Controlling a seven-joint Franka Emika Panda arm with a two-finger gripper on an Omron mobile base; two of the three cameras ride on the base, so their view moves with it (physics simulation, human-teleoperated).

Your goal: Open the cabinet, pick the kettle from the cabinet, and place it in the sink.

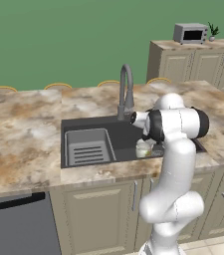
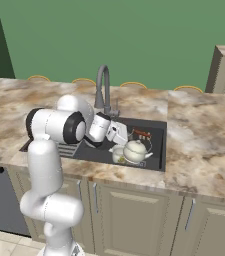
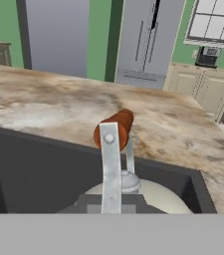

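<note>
A white robot arm bends over the marble-patterned counter and reaches down into the sink, its gripper low over the basin with the fingers drawn fully together; from these angles it cannot be told for certain whether they clench part of the kettle's wire handle or simply hang above it, though the hand view looks straight down the metal upright of that handle to the reddish-brown wooden bar at its top. The kettle, squat and cream-white with its knobbed lid on, sits upright inside the dark basin at the end away from the ribbed tray, just beside the gripper and apparently resting on the basin floor. Judged from how things lie, the fetching and carrying are behind it: the kettle is already inside the sink, and what remains, if anything, is to let go of the handle and lift the hand clear. Behind the basin rises the tall curved tap. Farther back, across the room, a grey toaster stands on a separate run of beige cupboards against the green wall.
</note>
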